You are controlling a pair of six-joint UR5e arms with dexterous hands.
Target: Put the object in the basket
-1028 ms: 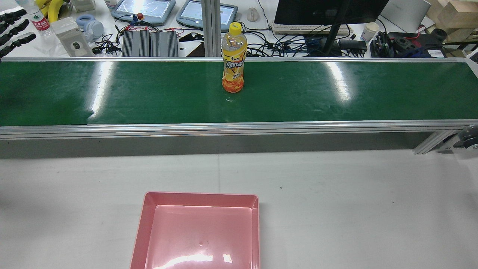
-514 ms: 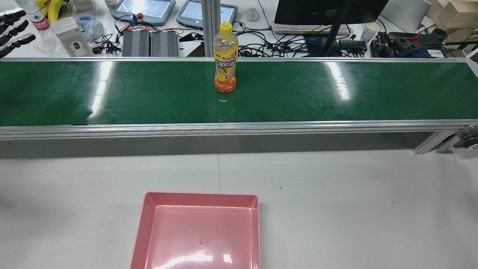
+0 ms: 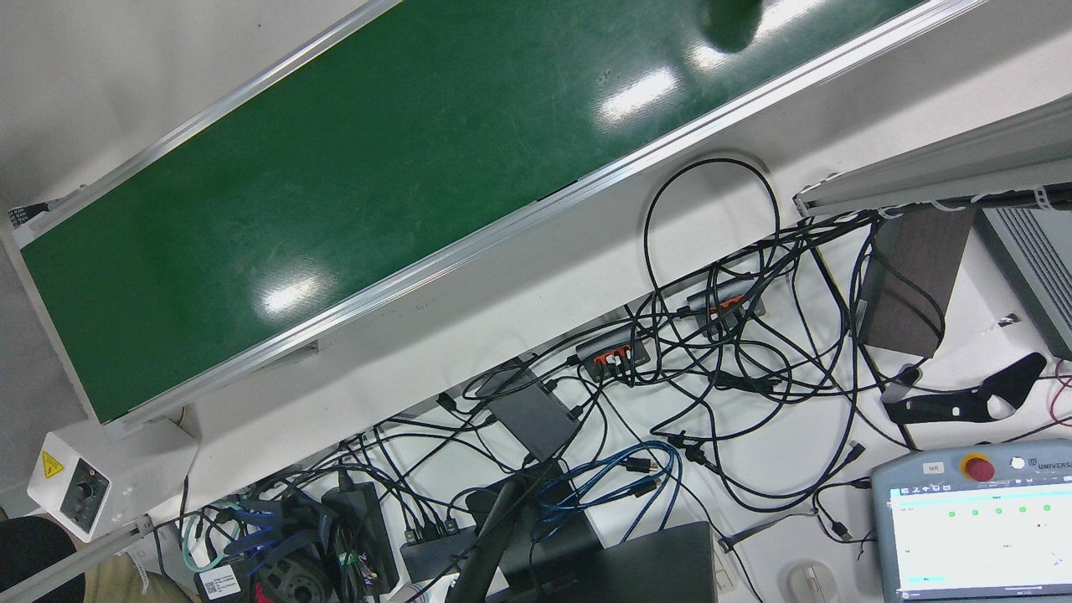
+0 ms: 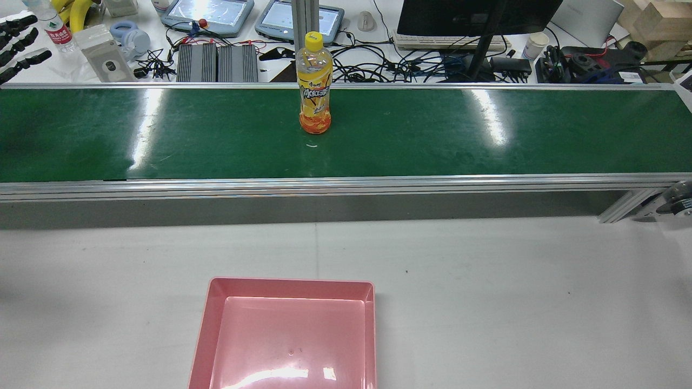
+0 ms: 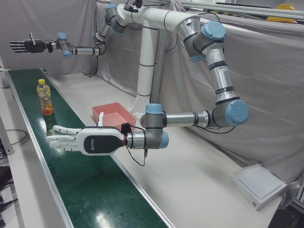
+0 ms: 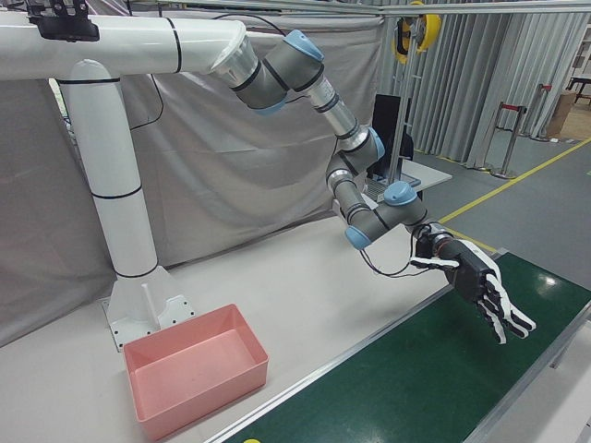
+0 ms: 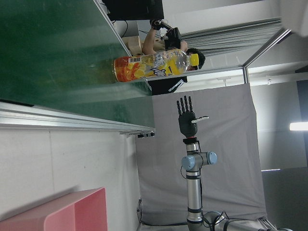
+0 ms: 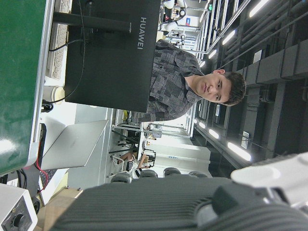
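One bottle (image 4: 314, 86), one pink basket (image 4: 286, 287), two hands (image 5: 64, 139) (image 6: 482, 291)

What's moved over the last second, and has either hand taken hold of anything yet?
The yellow-capped orange drink bottle has ridden the green conveyor belt toward the robot's left, upright throughout. Nothing grasped: the left hand stays open at the belt's left end. The pink basket is unmoved.

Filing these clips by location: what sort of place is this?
Likely a robotics lab: a green conveyor belt carries a bottle, with teach pendants and tangled cables on the operators' bench.
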